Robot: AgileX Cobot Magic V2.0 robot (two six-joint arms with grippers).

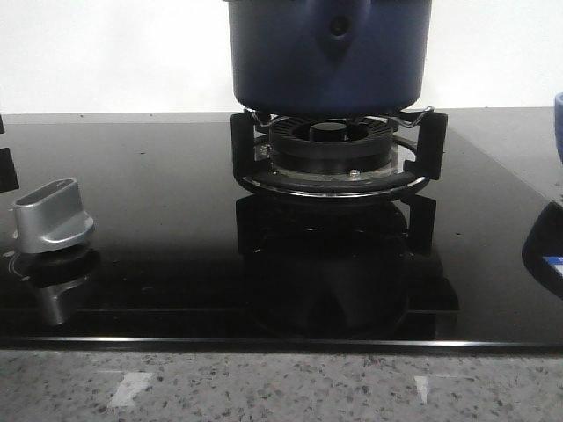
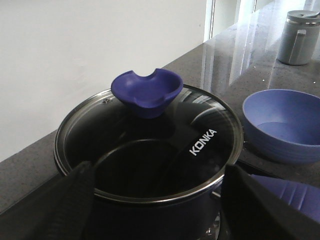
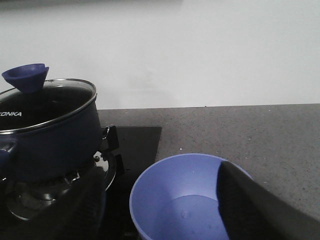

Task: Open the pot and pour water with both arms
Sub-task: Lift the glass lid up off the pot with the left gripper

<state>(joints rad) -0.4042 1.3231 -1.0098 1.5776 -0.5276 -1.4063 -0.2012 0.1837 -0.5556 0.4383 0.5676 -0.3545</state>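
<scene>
The dark blue pot (image 1: 327, 61) stands on the gas burner (image 1: 334, 145), with its glass lid (image 2: 150, 145) on and the lid's blue knob (image 2: 146, 92) upright. In the left wrist view my left gripper (image 2: 159, 172) is open, and its black fingers (image 2: 70, 200) stand either side of the pot's near rim, apart from the knob. My right gripper (image 3: 160, 170) is open at the light-blue bowl (image 3: 190, 200), which seems to hold shallow water. One finger is outside the rim and the other is over the far rim. Neither gripper shows in the front view.
A silver stove knob (image 1: 53, 215) sits at the left of the black glass hob (image 1: 158, 264). The bowl's edge (image 1: 559, 127) shows at the right. A grey lidded jug (image 2: 300, 37) stands further along the speckled counter (image 3: 240, 130). A white wall runs behind.
</scene>
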